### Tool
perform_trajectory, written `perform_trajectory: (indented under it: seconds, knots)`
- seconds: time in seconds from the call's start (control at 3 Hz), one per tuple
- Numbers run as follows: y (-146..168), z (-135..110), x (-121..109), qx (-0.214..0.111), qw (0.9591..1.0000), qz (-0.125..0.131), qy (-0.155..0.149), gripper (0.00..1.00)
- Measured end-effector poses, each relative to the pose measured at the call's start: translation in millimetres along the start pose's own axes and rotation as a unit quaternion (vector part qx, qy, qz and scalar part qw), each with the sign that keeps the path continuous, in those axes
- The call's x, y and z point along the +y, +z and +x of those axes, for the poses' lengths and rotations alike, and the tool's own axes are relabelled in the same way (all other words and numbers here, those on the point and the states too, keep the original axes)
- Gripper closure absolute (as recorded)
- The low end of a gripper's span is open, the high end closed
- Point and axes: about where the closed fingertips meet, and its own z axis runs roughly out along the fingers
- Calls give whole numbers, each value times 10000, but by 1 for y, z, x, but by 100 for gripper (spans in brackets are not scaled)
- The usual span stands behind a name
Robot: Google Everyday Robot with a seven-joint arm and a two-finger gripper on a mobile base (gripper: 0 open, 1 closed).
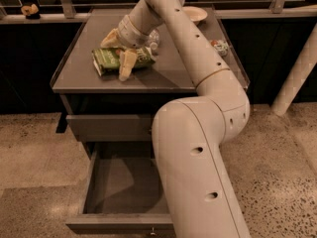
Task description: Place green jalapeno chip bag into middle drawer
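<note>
1. Camera view coverage is begun at the left, where the tabletop (168, 76) is bounded by its left edge and open floor is seen beyond it. Room for a sideways swing is judged to be available there.
2. The green jalapeno chip bag (106, 58) is found lying flat on the left-front part of the tabletop, near the front edge. It is therefore judged well placed to be carried forward over that edge.
3. The gripper (113, 62) is set directly over the bag. Its fingers (126, 66) are spread apart, one behind the bag and one laid across its near side. The bag is thus straddled across its short width, which is read as the setup for a pinch, and no squeeze is visible.
4. Below the tabletop a closed drawer front (106, 127) is seen, and the middle drawer (119, 182) is pulled open beneath it. Its bare floor is exposed on the left, while its right part is hidden by the arm (198, 148).
5. A clear bottle (154, 35) is seen just beside the wrist, and a can (219, 46) is set well apart near the right edge. Both are judged to lie outside a forward path.
</note>
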Motion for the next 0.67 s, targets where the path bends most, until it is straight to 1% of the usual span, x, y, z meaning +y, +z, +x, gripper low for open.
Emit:
perform_trajectory:
  seconds: [0.67]
  knots:
    - [0, 0, 0, 0, 10000, 0, 0, 76]
